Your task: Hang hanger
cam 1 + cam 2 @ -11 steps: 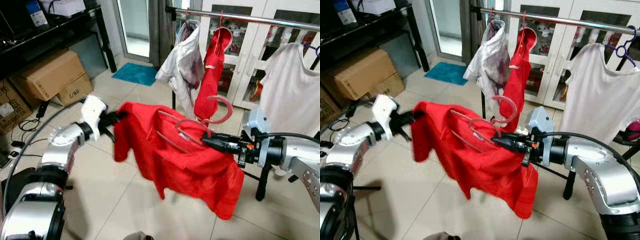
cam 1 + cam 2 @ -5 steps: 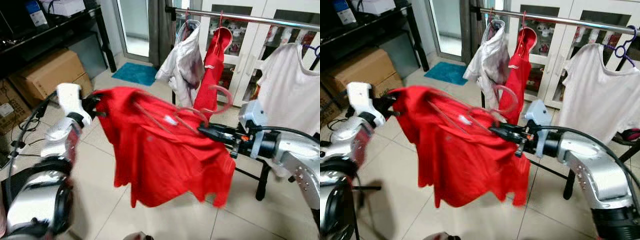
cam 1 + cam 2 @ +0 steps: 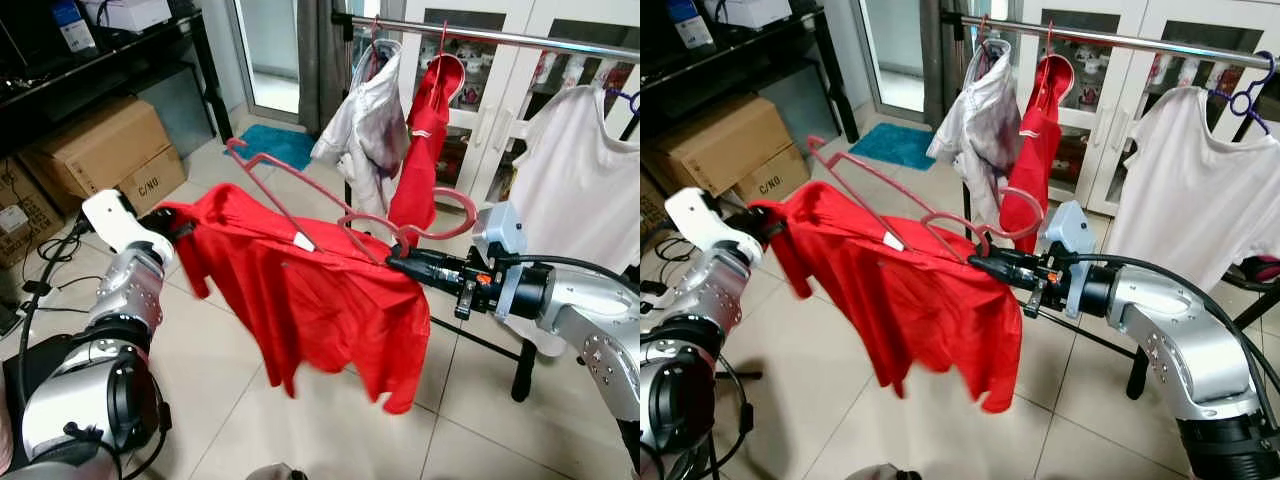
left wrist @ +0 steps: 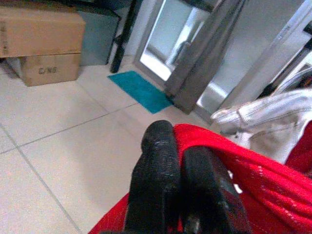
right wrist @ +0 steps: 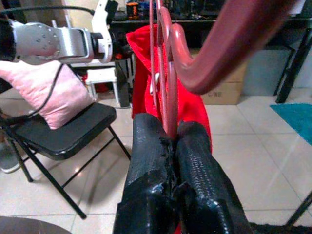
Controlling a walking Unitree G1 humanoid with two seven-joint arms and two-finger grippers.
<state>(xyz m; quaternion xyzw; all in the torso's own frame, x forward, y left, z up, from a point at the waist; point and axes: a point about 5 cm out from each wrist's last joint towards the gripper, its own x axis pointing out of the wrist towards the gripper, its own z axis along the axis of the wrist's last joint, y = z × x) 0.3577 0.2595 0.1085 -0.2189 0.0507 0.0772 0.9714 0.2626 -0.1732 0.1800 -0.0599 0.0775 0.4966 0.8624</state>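
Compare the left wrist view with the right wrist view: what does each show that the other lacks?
Left wrist view: the left gripper shut on the red shirt. Right wrist view: the right gripper shut on the pink hanger, plus a folding chair with a pink pillow. Both: red shirt, teal mat, cardboard boxes, tiled floor.

Your right gripper (image 5: 171, 146) has its jaws clamped on the pink hanger (image 5: 170, 78), red shirt (image 5: 168, 105) draped behind. Left arm (image 5: 53, 41) holds the shirt's far edge. Pink pillow (image 5: 46, 95) sits on a black folding chair (image 5: 73, 139); tiled floor (image 5: 253, 165).
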